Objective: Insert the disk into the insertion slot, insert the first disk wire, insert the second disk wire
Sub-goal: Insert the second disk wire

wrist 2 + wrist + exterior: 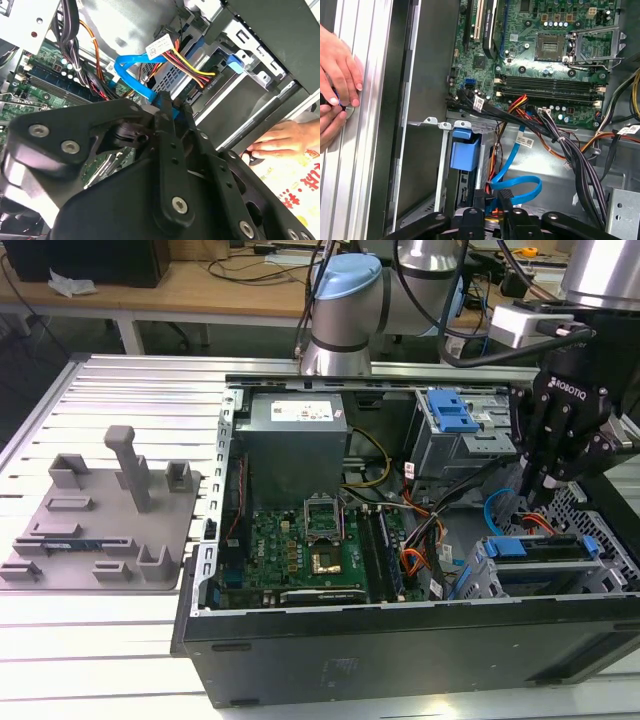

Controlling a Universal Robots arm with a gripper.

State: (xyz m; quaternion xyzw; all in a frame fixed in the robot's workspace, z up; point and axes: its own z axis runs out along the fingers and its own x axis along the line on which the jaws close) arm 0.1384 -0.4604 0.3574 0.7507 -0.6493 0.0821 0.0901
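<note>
The disk (540, 552), in its blue frame, lies in the insertion slot (478, 575) of the light-grey cage at the case's front corner, on the exterior view's right. My black gripper (535, 502) hangs just above the disk's rear end. In both wrist views its fingers (165, 130) are shut on the plug of a flat blue disk wire (131, 69), which loops back toward the motherboard (520, 186). The gripper (492, 212) stands beside the blue frame tab (463, 150). A red, yellow and black wire bundle (187, 64) ends in a black plug close to the fingertips.
A person's hands (337, 75) rest on the slatted table by the case wall; one hand (280, 140) shows beside the case. A taller cage with a blue latch (452, 412), the power supply (295, 445) and the motherboard (310, 540) surround the work spot. A grey fixture tray (95, 520) sits on the exterior view's left.
</note>
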